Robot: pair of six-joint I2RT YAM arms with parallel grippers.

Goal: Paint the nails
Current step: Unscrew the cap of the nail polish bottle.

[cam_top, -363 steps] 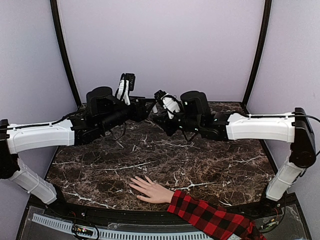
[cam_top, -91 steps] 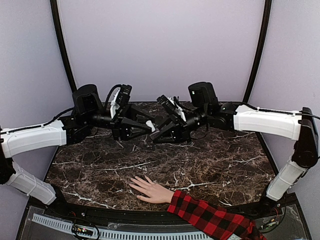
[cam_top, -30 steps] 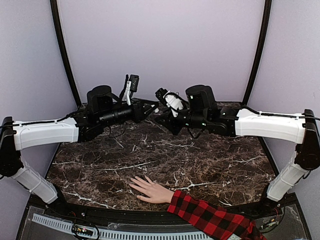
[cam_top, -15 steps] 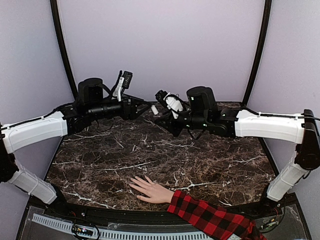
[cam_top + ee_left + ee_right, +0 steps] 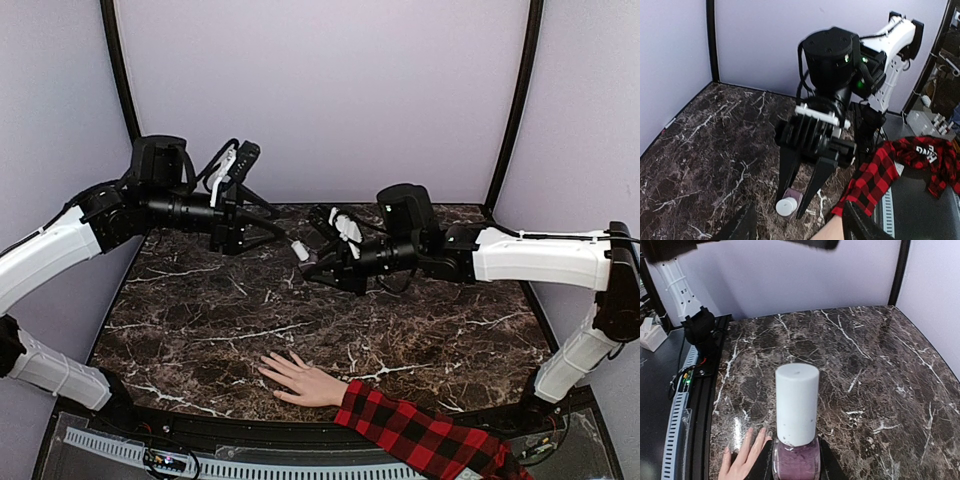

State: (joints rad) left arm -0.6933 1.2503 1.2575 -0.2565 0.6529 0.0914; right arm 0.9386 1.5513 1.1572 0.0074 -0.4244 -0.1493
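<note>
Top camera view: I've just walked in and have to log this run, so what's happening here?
The right gripper is shut on a small polish bottle, its white cap on, held above the marble table. The left gripper hangs open just short of the cap. The pale hand in a plaid sleeve lies flat at the near edge; painting has not begun.

A robotics lab booth: plain lilac walls (image 5: 320, 90), black frame posts (image 5: 121, 70), marble-patterned tabletop (image 5: 420, 320).

open tabletop (image 5: 200, 330) around the hand (image 5: 300, 380), right gripper (image 5: 316, 262) with bottle (image 5: 301, 250) hanging above centre
</note>
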